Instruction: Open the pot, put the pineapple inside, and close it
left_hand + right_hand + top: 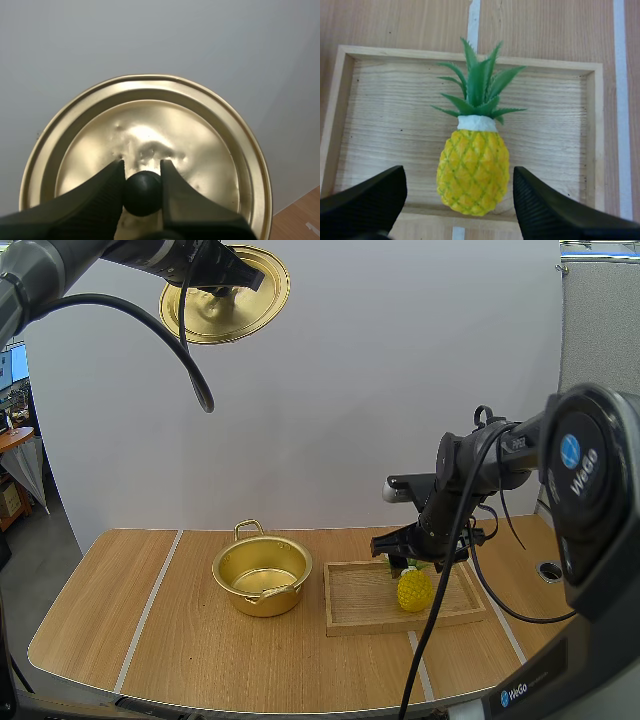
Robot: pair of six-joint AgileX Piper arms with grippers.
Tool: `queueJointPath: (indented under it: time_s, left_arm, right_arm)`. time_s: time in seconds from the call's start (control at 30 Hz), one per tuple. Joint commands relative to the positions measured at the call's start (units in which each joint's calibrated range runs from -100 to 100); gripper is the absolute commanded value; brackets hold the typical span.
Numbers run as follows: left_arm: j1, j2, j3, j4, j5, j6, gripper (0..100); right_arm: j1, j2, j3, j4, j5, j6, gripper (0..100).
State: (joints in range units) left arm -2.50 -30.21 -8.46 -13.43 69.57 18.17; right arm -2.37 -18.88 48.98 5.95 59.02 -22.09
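Observation:
The gold pot (262, 576) stands open on the table, left of the wooden tray (352, 612). Its gold lid (226, 296) hangs high in the air at the upper left, held by its black knob (142, 192) between the fingers of my left gripper (142, 172). A yellow pineapple (473, 171) with green leaves lies in the tray (380, 120); in the high view the pineapple (414, 589) is under my right gripper (420, 562). My right gripper (460, 197) hovers just above the fruit, open, one finger on each side.
White tape lines (148, 608) cross the wooden table. A round hole (550, 570) sits in the table at the far right. Free table surface lies left of and in front of the pot.

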Motion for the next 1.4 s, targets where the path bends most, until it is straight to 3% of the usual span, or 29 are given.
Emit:
queueJointPath:
  time_s: [0.0, 0.93, 0.97, 1.03, 1.13, 1.17, 1.37]
  left_arm:
    - [-0.17, -0.3, -0.6, 0.0, -2.0, -0.6, 0]
    - [-0.17, -0.3, -0.6, 0.0, -2.0, -0.6, 0]
    - [-0.17, -0.3, -0.6, 0.0, -2.0, -0.6, 0]
    - [-0.17, -0.3, -0.6, 0.0, -2.0, -0.6, 0]
    - [-0.17, -0.3, -0.6, 0.0, -2.0, -0.6, 0]
    - [-0.17, -0.3, -0.6, 0.0, -2.0, -0.6, 0]
    - [-0.17, -0.3, -0.6, 0.0, -2.0, -0.6, 0]
  right_arm:
    - [-0.2, 1.6, -0.3, 0.3, -2.3, -0.4, 100]
    - [-0.2, 12.1, -0.3, -0.2, -7.9, -0.3, 100]
    - [-0.2, 12.1, -0.3, -0.2, -7.9, -0.3, 92]
    - [-0.2, 12.1, -0.3, -0.2, -7.9, -0.3, 62]
    - [-0.2, 11.6, -0.3, 0.5, -7.2, -0.3, 9]
    - [-0.2, 11.3, -0.3, 0.5, -7.0, -0.3, 0]
    - [-0.2, 3.5, -0.3, 0.5, -6.8, -1.3, 0]
